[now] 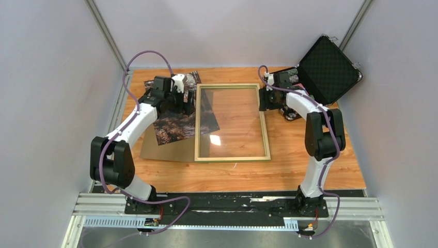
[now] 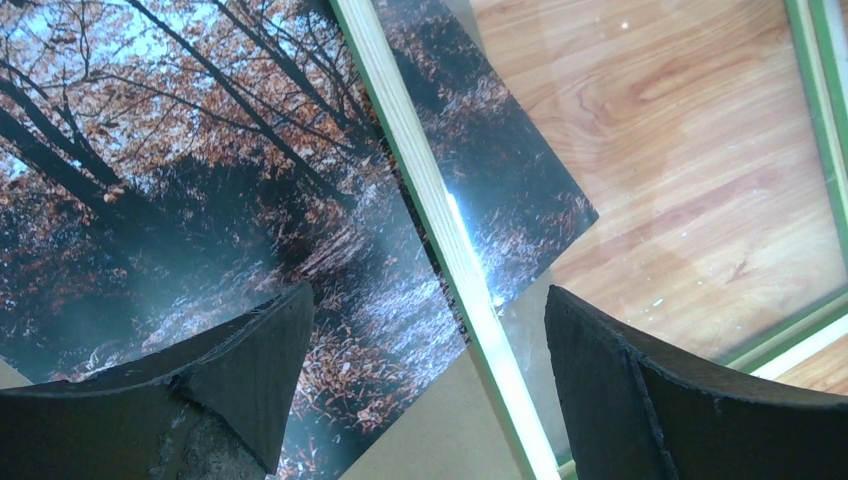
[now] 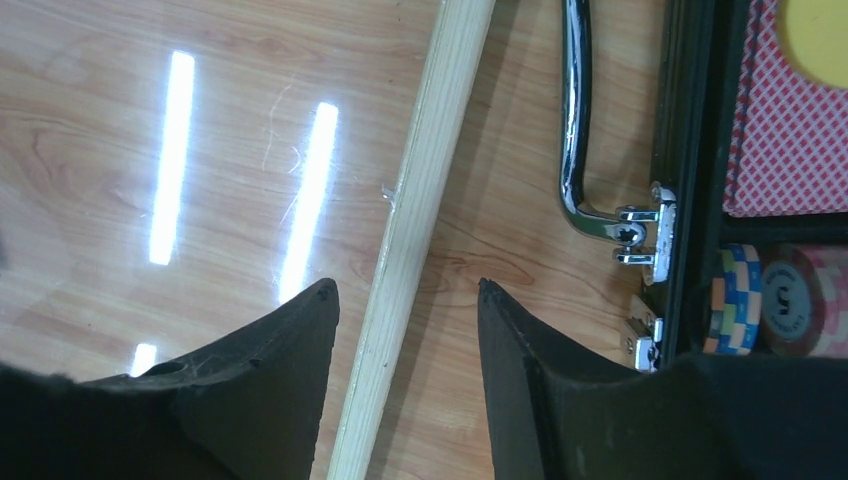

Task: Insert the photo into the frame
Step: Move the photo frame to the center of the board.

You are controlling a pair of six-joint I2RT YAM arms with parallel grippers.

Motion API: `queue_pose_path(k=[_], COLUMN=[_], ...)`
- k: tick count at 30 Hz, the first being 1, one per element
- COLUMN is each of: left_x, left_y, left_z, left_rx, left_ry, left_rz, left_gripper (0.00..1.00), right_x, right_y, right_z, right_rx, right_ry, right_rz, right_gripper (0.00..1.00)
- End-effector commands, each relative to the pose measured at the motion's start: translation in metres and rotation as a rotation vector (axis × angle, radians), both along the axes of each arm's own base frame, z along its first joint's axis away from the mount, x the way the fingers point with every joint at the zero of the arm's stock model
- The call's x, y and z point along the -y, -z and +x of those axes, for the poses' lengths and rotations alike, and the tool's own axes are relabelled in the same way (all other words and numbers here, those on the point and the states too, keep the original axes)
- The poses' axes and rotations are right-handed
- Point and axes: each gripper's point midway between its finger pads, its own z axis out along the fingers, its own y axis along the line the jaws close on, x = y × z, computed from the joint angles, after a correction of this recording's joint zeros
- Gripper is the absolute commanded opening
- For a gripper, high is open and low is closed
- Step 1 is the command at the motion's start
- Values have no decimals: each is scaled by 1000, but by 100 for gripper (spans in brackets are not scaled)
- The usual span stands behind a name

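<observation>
Bright, even overhead light; mostly sharp.
Long glare streaks on the frame (image 3: 420, 200) glass; photo (image 2: 200, 200) shows sheen; close fingers (image 2: 680, 400) blur.

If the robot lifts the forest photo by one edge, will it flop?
Probably floppy: the photo looks paper-thin. Likely slippery, since its surface shines. It may snag: one corner lies under the frame.

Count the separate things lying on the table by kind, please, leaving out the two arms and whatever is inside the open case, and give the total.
photo: 1
frame: 1
backing board: 1
black case: 1
Total: 4
</observation>
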Motion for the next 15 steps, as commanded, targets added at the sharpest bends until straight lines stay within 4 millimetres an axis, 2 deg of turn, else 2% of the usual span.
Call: queue_pose_path(k=[1,9,15], left_x=[-5,-5,-6], left_y=[-11,-9,-7], left_z=[4,5,5], left_rx=[59,61,57], left_ry=[1,-6,-9], left_rz=[16,14,18], left_gripper=[93,92,92], right_x=[2,-2,-4], right_y=[8,27,33], right_z=[12,12,15], right_rx=[-4,-56,-68], right_ry=[32,48,48], right_rz=[34,58,65], right_gripper=[51,47,38])
